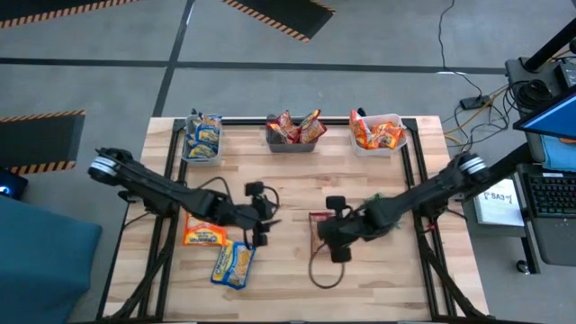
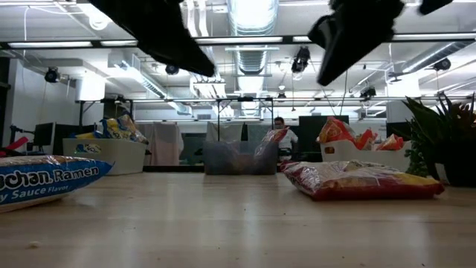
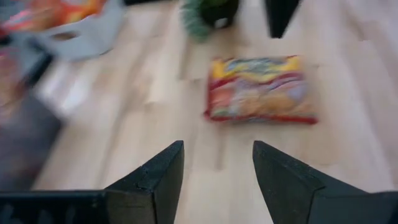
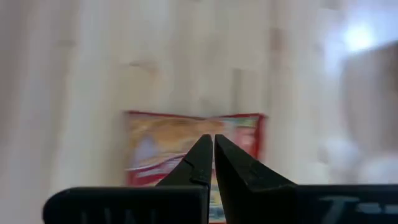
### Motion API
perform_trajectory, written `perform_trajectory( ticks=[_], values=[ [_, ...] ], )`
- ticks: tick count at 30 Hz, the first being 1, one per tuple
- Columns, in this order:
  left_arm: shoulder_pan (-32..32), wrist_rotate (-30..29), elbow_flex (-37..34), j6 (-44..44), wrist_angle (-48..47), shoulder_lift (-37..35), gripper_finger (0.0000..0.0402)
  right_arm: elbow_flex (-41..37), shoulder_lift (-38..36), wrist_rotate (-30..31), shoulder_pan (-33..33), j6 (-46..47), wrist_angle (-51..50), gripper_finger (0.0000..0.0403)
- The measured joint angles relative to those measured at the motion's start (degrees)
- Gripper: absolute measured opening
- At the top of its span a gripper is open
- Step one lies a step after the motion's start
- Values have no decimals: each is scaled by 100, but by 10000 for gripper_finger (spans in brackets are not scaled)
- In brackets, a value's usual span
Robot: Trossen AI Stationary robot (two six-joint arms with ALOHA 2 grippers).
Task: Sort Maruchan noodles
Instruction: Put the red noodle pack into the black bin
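Nearest the low camera, one blue-and-yellow plastic ramen packet (image 2: 44,182) lies flat beside one orange packet (image 1: 203,234). Above the table's middle, the left gripper (image 3: 217,171) hovers spread and empty. Opposite, the right gripper (image 4: 213,158) hangs pinched closed, grasping nothing, over one dark red packet (image 4: 186,146). Three bins (image 1: 290,142) line the far edge.
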Motion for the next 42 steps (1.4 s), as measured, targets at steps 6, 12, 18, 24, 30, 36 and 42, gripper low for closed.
perform_trajectory(
  ticks=[6,12,18,24,30,36,42],
  values=[
    [81,568,0,1028,2103,1074,148,-1314,-1027,-117,-12,153,1379,8],
    [334,584,0,1549,3972,2158,112,-2151,-1880,44,-14,360,2445,8],
    [632,1240,0,1549,5052,2963,75,-2491,-2303,396,-14,322,2899,8],
    [812,1616,101,1399,5653,3685,51,-2502,-2271,760,-16,-152,3292,8],
    [912,1622,448,1324,5482,4154,38,-2500,-2125,783,-16,-563,3821,8],
    [1068,998,344,1098,4760,3873,38,-2500,-2126,793,-16,-297,3837,8],
    [1302,118,-360,1127,3720,2939,38,-2500,-2126,1575,-129,929,3651,8]
  ],
)
